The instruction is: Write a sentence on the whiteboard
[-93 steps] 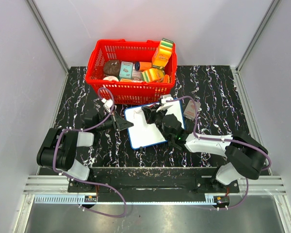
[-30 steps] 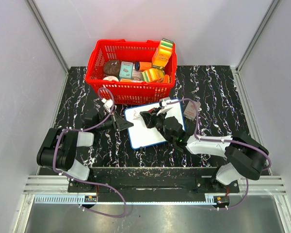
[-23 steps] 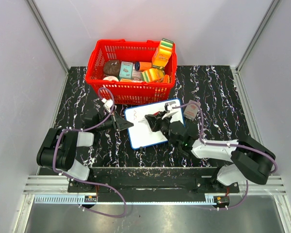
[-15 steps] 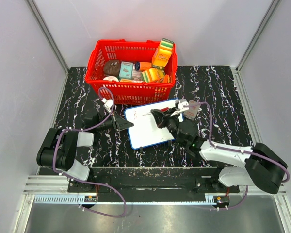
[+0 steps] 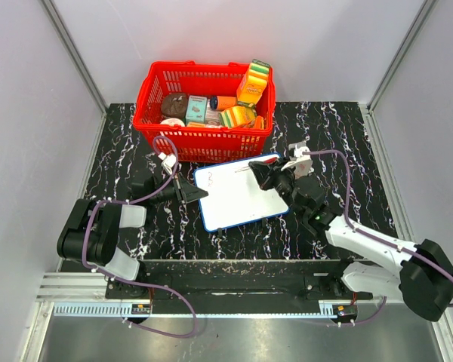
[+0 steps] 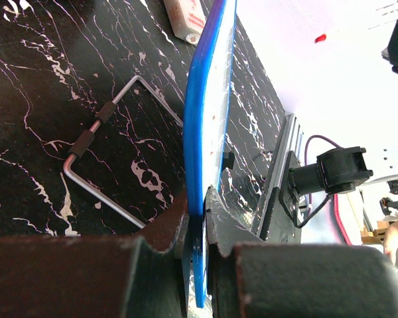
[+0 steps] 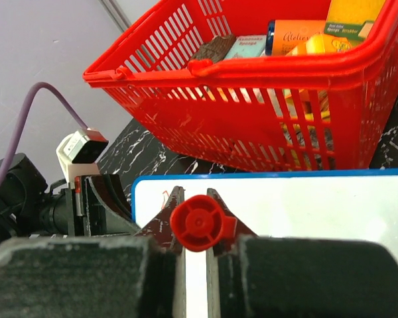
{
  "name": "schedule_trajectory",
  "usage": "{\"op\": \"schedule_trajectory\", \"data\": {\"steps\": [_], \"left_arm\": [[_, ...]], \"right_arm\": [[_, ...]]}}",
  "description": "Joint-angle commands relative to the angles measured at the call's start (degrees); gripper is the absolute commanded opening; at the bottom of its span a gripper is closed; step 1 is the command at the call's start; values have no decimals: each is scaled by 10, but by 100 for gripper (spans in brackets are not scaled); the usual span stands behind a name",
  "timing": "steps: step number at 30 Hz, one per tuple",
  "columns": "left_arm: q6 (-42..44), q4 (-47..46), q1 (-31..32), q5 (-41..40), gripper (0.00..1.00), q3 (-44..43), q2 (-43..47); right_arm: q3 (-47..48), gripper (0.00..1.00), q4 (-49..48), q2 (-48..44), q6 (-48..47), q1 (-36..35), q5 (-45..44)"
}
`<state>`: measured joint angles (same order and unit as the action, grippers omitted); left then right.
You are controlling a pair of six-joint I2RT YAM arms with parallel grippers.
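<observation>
The whiteboard [image 5: 238,200] lies tilted on the black marble table in front of the red basket. My left gripper [image 5: 195,193] is shut on its left edge; in the left wrist view the blue frame [image 6: 209,126] sits clamped between the jaws [image 6: 198,205]. My right gripper [image 5: 263,175] is shut on a red marker [image 7: 196,223] over the board's far right part. The marker's tip points left over the board [image 7: 305,205]. Of the sentence, only a small red scrawl [image 7: 164,196] shows near the board's far left corner.
The red basket [image 5: 204,139], full of groceries, stands just behind the board. A bent metal wire with black grips [image 6: 96,142] lies under the board. A small pale packet [image 6: 186,14] lies beside the board's right end. Grey walls close in both sides.
My right gripper has moved with the marker from the board's middle to its far right part, the arm swinging right. The board and the left gripper have not moved.
</observation>
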<state>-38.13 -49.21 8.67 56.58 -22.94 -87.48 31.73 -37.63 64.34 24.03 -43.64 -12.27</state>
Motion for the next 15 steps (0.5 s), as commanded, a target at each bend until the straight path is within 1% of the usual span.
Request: {"op": "schedule_trajectory", "data": {"steps": [1,8,15], "left_arm": [[60,12,6,-31,0,-10,5],[60,14,7,-32,0,-10,5],[60,14,7,-31,0,-10,4]], "right_arm": [[54,0,49,-28,-46,13,30],[92,0,93,-46,-72,18,36],[106,0,98,-22,-66,18,39]]}}
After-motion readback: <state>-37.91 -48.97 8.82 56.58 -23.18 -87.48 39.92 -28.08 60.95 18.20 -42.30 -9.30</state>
